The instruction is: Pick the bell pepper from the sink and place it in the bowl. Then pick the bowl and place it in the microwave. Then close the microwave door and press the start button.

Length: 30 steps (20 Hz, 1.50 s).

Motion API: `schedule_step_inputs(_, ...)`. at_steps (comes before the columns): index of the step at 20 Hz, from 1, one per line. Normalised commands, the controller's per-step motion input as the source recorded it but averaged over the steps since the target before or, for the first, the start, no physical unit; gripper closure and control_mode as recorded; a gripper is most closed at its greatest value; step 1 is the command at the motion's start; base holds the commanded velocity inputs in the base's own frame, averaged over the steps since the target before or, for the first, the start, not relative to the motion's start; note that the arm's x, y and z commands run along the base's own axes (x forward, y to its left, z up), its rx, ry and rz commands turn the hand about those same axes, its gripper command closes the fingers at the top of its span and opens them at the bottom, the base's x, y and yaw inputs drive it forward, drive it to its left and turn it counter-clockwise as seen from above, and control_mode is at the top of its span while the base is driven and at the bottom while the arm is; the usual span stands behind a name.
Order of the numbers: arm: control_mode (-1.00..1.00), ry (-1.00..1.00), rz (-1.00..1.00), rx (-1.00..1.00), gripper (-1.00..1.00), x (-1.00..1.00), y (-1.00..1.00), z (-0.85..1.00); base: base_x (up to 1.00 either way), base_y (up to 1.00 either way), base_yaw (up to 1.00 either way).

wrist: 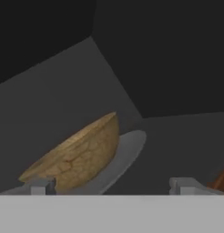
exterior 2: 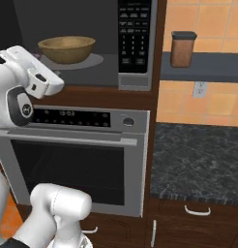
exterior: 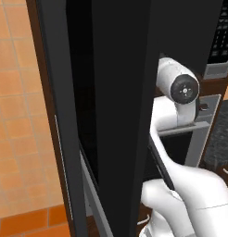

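The microwave (exterior 2: 92, 72) stands open, its keypad strip (exterior 2: 134, 43) at the right. Inside, the wooden bowl (exterior 2: 66, 48) rests on the round grey turntable (exterior 2: 89, 62). The hand view has the bowl (wrist: 77, 157) tilted and close, just beyond my gripper (wrist: 114, 186), whose fingertips (wrist: 41, 185) stand wide apart with nothing between them. My white hand (exterior 2: 36, 72) hangs at the cavity's lower left front. The microwave door (exterior: 116, 92) is swung out, a tall dark panel seen edge-on. The bell pepper is hidden and the sink is out of view.
A steel wall oven (exterior 2: 72, 160) with a bar handle sits directly under the microwave. To the right lie a dark stone counter (exterior 2: 198, 160) and a shelf holding a brown jar (exterior 2: 183, 48). An orange tiled floor (exterior: 18, 139) lies left of the door.
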Motion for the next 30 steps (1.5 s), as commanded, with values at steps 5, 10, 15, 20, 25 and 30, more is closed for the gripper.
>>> schedule_step_inputs(5,-1.0,-0.22,-0.09,-0.37,-1.0,-0.91,0.06,-0.06,0.0,0.0,0.0)
schedule_step_inputs(10,-1.0,-0.17,-0.2,-0.48,-1.0,-0.75,0.37,-0.34,0.0,0.0,0.0)
schedule_step_inputs(15,-1.0,-0.18,-0.19,-0.45,-1.0,-0.62,0.66,-0.32,0.0,0.0,0.0)
schedule_step_inputs(20,-1.0,-0.25,-0.09,-0.39,-1.0,-0.37,0.24,-0.72,0.0,0.0,0.0)
schedule_step_inputs(25,-1.0,-0.22,0.0,-0.36,-1.0,0.43,-0.43,-0.71,0.0,0.0,0.0)
schedule_step_inputs(30,-1.0,-0.31,-0.02,-0.41,-1.0,-0.15,0.07,-0.24,0.0,0.0,0.0)
